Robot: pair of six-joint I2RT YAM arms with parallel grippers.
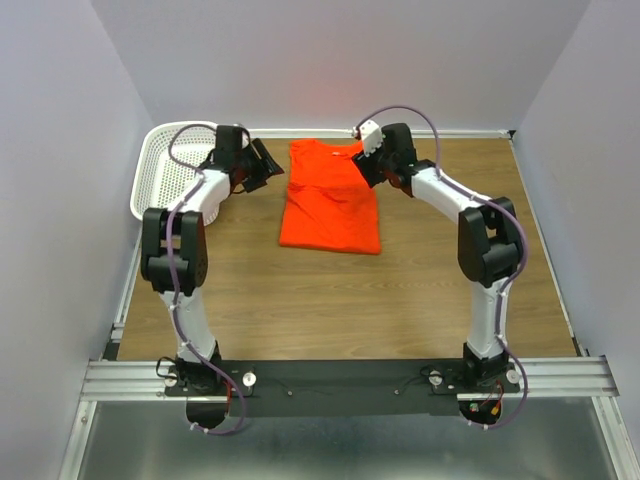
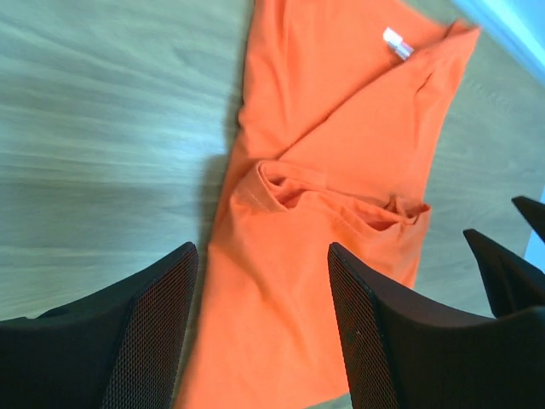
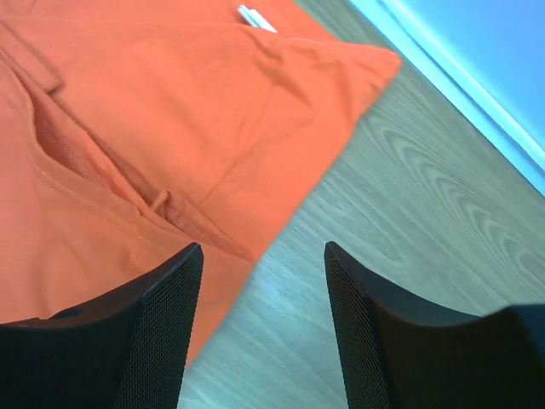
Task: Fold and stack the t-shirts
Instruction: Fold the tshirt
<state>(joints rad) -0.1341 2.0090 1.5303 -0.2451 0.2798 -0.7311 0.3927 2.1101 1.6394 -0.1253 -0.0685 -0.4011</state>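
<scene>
T-shirt lies flat at far centre of the tabletop, sides and sleeves folded in to a narrow panel, collar end toward the back wall, tag showing. It sits between the two arms, with the basket off to the far left.

Left gripper: jaws spread, pinching nothing, over the shirt's left edge. Right gripper: jaws spread, also free, at the far right corner.

Handling: light, limp, no stiffness. It will drape and the tucked sleeves will likely slide out if lifted by one layer. Best to pinch through all layers at two matching corners, one per arm, and keep it low.

Unclear:
- Wrist views cut off the hem.
- In the top view the right arm covers the far right corner.
- Can't tell exactly how high the fingertips hover over the fabric.
- Basket is partly behind the left arm.
- Only one shirt visible.
</scene>
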